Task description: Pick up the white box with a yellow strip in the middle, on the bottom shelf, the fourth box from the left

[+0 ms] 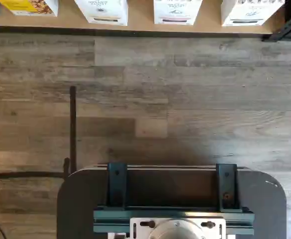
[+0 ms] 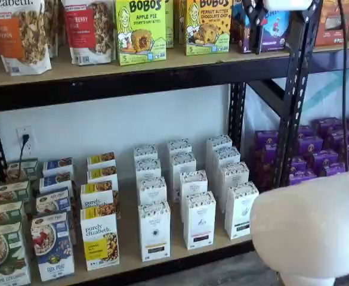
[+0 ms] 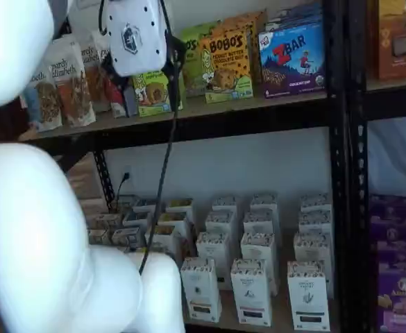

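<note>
The white box [image 2: 154,230] stands in the front row of the bottom shelf [image 2: 131,262], right of a purely elizabeth box [image 2: 99,238]. It is a narrow carton with a speckled top and a dull yellow strip low on its front. The wrist view shows its lower front [image 1: 101,12] at the edge of the board [image 1: 140,24]. It also appears as the leftmost white front carton [image 3: 201,288]. My gripper [image 3: 144,83] hangs high, level with the upper shelf and far above the box. Its black fingers stand apart with nothing between them. They also show in a shelf view [image 2: 256,30].
Two like white cartons with black strips [image 2: 199,219] [image 2: 240,210] stand right of the box, with more rows behind. A black rack post [image 2: 293,95] and purple boxes [image 2: 326,149] are at the right. My white arm [image 2: 311,226] [image 3: 36,229] and its cable [image 3: 164,152] hang before the shelves.
</note>
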Available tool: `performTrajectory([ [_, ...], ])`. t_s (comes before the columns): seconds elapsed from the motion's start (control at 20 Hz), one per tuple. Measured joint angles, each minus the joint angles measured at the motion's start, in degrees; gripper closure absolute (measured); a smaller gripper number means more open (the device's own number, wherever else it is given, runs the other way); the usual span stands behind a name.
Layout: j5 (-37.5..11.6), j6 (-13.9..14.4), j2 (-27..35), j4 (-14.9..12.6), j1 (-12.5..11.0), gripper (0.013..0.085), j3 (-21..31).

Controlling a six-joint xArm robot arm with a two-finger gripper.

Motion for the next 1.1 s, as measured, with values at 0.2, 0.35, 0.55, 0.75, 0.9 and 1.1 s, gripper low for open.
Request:
performTrajectory([
  [0.2,0.0,-0.3,0.0,0.7,-0.6,0.013,0.0],
  [0.35,-0.9,-0.4,-0.4,0.6,-0.6,0.013,0.4],
  [0.55,-2.7,-0.3,-0.8,1.0,-0.6,0.013,2.0],
  [0.75,-6.4,0.6,-1.3,1.2,0.4,0.013,5.6],
  [0.9,-9.7,1.8,-1.4,0.6,1.9,0.013,8.5],
  [1.1,-14.7,3.4,-0.9,0.2,3.7,0.013,12.7],
])
